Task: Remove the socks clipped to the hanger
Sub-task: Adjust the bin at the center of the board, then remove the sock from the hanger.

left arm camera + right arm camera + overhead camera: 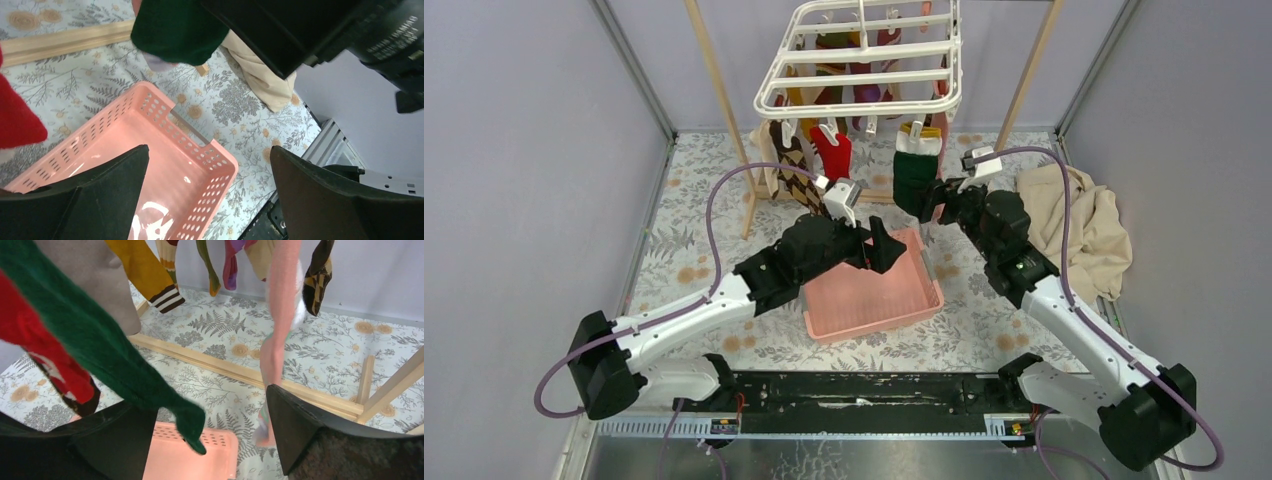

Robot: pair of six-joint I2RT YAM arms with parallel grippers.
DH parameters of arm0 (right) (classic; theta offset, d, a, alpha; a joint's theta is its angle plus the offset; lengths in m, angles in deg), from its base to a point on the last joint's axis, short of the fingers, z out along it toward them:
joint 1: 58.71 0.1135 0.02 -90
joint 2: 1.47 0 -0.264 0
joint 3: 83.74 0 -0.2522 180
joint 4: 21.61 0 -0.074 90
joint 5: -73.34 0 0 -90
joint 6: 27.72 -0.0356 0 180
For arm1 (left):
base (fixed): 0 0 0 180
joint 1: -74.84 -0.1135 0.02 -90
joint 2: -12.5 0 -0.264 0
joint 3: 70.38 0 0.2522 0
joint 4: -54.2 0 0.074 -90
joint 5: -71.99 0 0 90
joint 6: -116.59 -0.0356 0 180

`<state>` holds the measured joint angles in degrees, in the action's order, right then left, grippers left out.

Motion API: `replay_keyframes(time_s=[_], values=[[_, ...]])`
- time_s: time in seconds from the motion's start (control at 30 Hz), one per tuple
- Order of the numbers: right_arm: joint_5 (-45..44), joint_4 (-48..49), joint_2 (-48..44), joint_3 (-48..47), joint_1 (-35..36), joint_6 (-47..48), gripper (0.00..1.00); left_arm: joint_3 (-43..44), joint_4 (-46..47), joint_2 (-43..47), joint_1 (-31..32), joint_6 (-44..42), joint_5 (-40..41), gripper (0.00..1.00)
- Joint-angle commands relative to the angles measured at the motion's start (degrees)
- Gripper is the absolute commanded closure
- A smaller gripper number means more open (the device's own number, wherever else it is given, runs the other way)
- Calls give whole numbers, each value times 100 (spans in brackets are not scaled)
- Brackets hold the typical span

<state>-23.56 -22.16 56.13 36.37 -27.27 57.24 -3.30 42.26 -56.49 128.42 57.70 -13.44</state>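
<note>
Socks (796, 150) hang clipped under the white hanger (864, 55) at 12 o'clock over the counter (684, 250). The left end effector (209, 149) is wide open and empty above the pink basket (864, 295) at the centre. The right end effector (207, 405), at the basket's 1 o'clock, is open too. The toe of the green sock (916, 175) dangles between its fingers, with a red sock (832, 152) at that sock's 9 o'clock.

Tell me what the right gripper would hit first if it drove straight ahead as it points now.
Most likely the green sock, hanging slantwise across the gap between the open fingers of the right gripper. The pink sock hangs close beside it; depth is unclear.
</note>
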Motion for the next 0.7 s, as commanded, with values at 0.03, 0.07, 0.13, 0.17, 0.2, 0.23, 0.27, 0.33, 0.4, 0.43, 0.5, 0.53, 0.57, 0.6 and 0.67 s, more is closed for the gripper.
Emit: replay_keyframes(time_s=[0.03, 0.07, 0.13, 0.17, 0.2, 0.23, 0.27, 0.33, 0.4, 0.43, 0.5, 0.53, 0.57, 0.6, 0.67], values=[[1716, 813, 196, -247, -781, -464, 21, 292, 806, -219, -251, -245, -368, 1], [1984, 886, 218, -247, -840, -526, 23, 279, 885, -254, -360, -232, -613, 1], [2498, 1064, 249, -224, -895, -630, 26, 222, 1058, -316, -652, -119, -1086, 1], [2703, 1129, 265, -229, -906, -689, 29, 184, 1163, -351, -815, -66, -1314, 1], [2889, 1177, 287, -242, -911, -744, 31, 141, 1270, -370, -986, -46, -1520, 1], [3052, 1203, 313, -259, -916, -794, 33, 96, 1389, -387, -1079, -63, -1676, 1], [3182, 1214, 341, -279, -924, -835, 34, 71, 1489, -386, -1154, -88, -1808, 1], [3417, 1280, 380, -298, -921, -914, 37, 2, 1676, -386, -1258, -126, -1988, 1], [3636, 1285, 440, -349, -920, -957, 41, -43, 1832, -387, -1331, -172, -2159, 1], [3739, 1276, 470, -383, -920, -977, 42, -63, 1935, -401, -1359, -194, -2239, 1], [3884, 1274, 540, -447, -921, -999, 44, -119, 2076, -400, -1404, -283, -2322, 1], [3908, 1265, 576, -482, -921, -999, 46, -140, 2167, -417, -1428, -334, -2360, 1], [3941, 1244, 609, -511, -925, -1004, 48, -148, 2245, -438, -1458, -375, -2412, 1], [3980, 1219, 638, -545, -921, -992, 49, -139, 2310, -485, -1493, -412, -2474, 1], [4108, 1166, 691, -608, -920, -995, 55, -84, 2408, -595, -1552, -454, -2602, 1]])
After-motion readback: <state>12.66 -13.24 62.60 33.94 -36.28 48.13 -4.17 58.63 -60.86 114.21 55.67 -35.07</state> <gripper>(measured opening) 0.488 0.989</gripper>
